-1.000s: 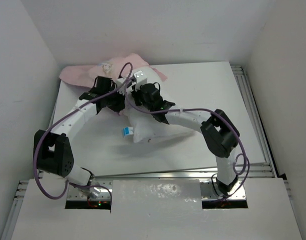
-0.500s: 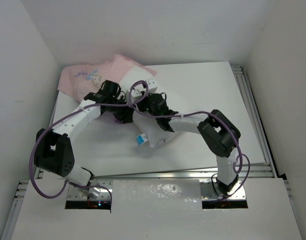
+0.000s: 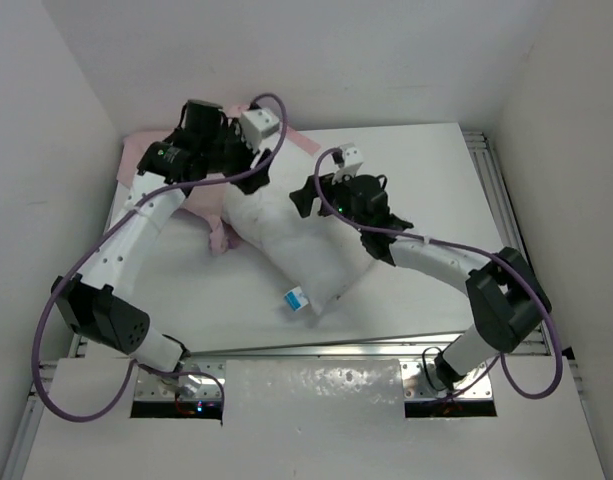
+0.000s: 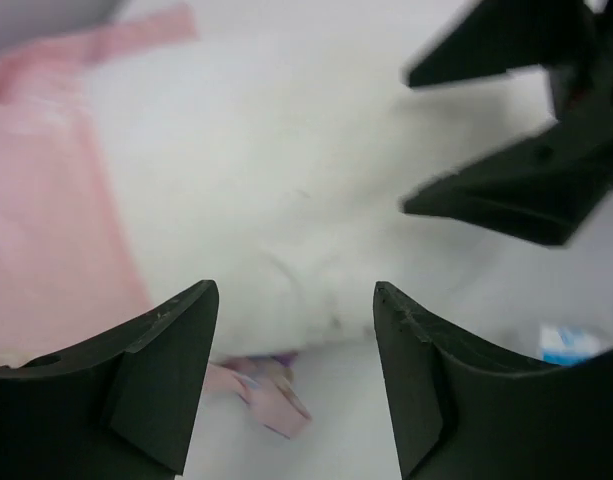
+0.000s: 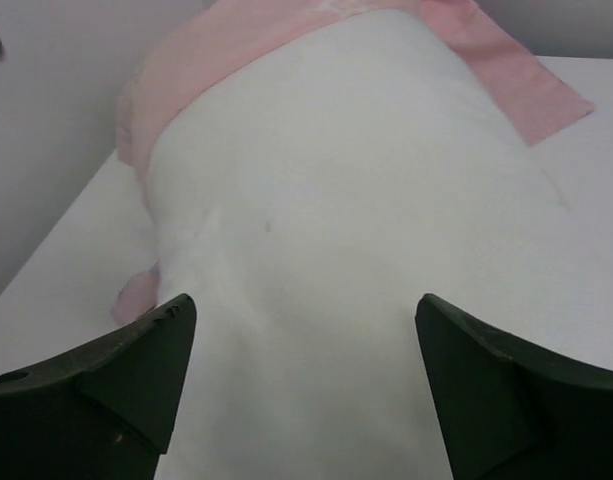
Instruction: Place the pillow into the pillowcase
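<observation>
Left gripper: jaws parted, nothing between them, poised over the pillow.
Right gripper: jaws spread wide, likewise empty, above the pillow's middle.
Pillow: long axis ran straight ahead of the right gripper. Its far end sat inside the pillowcase; its near end, with the blue tag, lay bare behind that gripper.
Pillowcase: its pink rim lay just left of the left gripper and across the pillow, well ahead of the right one.
Judgement: the left gripper was nearer the rim. Drawing the case on would run along that axis, toward the tag.
</observation>
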